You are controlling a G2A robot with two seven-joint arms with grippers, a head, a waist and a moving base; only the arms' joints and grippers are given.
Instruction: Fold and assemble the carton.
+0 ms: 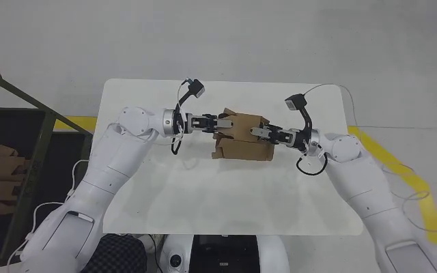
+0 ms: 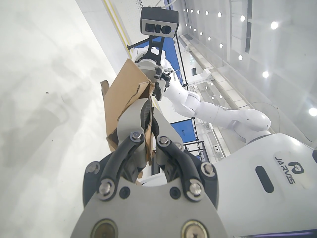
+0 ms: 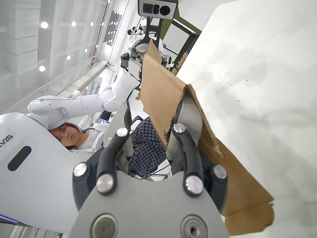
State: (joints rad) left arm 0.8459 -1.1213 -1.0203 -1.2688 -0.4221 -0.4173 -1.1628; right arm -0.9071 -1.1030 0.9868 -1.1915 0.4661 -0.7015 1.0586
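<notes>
Between the 2 pincers, carton (image 1: 242,142) sits over table (image 1: 205,198), long axis running gripper to gripper. Left gripper (image 1: 220,123) clenched on its flap edge; right gripper (image 1: 265,132) spread, 1 finger (image 3: 189,115) tucked behind the opposite panel (no pinch). Neither arm nearer.

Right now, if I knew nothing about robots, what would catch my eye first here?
A half-folded brown carton at the middle of the white table, caught between two white arms. The left gripper pinches one flap; the right gripper, open, meets the opposite side.
</notes>
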